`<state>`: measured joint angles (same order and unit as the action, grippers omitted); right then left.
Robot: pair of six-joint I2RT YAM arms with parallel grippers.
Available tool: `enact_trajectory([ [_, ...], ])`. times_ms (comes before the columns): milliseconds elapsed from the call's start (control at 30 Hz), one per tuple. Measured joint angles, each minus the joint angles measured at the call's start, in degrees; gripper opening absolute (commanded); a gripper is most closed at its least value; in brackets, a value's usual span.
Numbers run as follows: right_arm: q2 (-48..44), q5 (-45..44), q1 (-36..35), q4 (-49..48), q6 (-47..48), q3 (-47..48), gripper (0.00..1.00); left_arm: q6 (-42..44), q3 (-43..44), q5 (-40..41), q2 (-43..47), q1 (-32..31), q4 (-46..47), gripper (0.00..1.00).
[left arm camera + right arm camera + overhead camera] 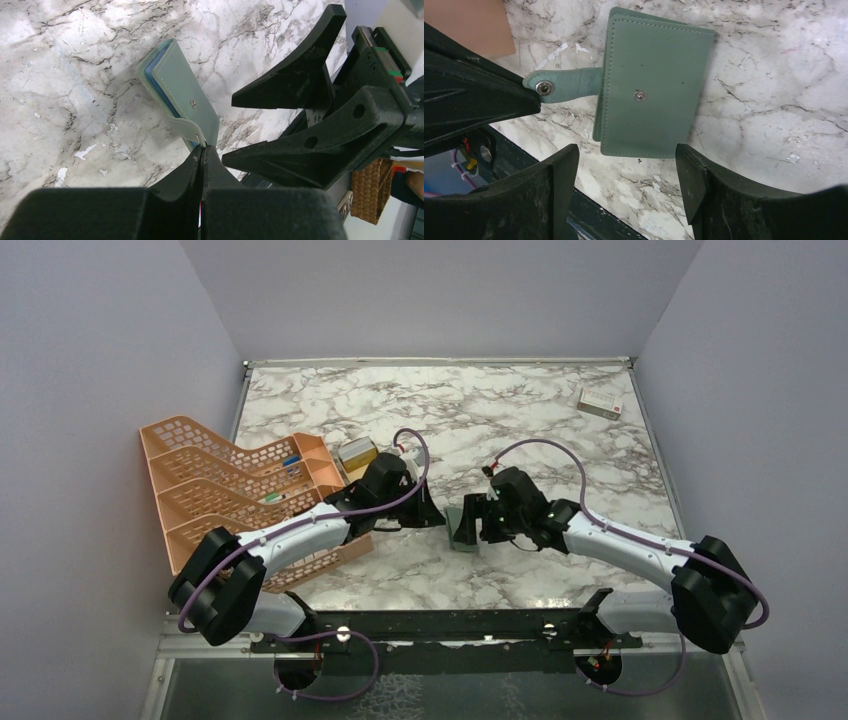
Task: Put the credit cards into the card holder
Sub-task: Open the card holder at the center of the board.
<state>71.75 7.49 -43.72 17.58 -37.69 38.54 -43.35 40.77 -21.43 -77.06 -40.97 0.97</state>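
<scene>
Slippage is the likeliest failure. The left gripper (202,150) has its fingers pressed together on only the very end of the snap tab (566,85) of the card holder (654,85). The tab is a thin soft strip, and a pull could draw it out of the pinch.

A second risk is that the whole card holder slides or lifts instead of opening. The right gripper (626,150) has its fingers spread wide on either side of the near edge and touches nothing, so nothing pins the card holder down. The two grippers also sit very close together, so a careless closing move could knock one against the other.

The card holder lies folded shut on the marble table (520,410), in the near middle between the two grippers, with its tab unsnapped and stretched to the left.

The left arm reaches in from the left, low and nearly level. The right arm reaches in from the right, its wrist tipped down over the grey-green cover. No credit cards can be made out for certain.
</scene>
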Motion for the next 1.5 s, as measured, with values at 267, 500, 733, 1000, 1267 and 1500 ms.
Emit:
enact_trajectory([
  [267, 5.4, -3.4, -3.6, -0.8, -0.9, 1.7, 0.62, -0.1, 0.0, -0.4, 0.0, 0.0, 0.4, 0.0],
  [500, 4.4, -7.8, -4.0, -2.7, -0.8, 1.4, 0.4, -0.1, -0.9, -0.4, 1.0, 0.0, 1.1, 0.0],
  [733, 2.5, -13.3, -4.0, -2.1, 0.5, 1.4, 0.28, 0.2, -1.2, -0.4, 2.3, 0.0, 0.4, 0.0],
  [1000, 1.2, -18.2, -4.0, 1.4, 0.9, 1.9, 0.16, 1.6, -1.2, 0.0, 2.3, 0.0, -1.5, 0.0],
  [1267, -0.5, -24.2, -4.0, 8.2, -0.2, 2.4, 0.11, 3.7, -1.2, 1.7, 2.3, 0.0, -3.8, 0.0],
  [1500, -3.4, -26.4, -4.0, 10.4, -3.5, -1.3, 0.26, 5.6, -1.0, 4.8, 0.9, 0.0, -7.0, 0.0],
])
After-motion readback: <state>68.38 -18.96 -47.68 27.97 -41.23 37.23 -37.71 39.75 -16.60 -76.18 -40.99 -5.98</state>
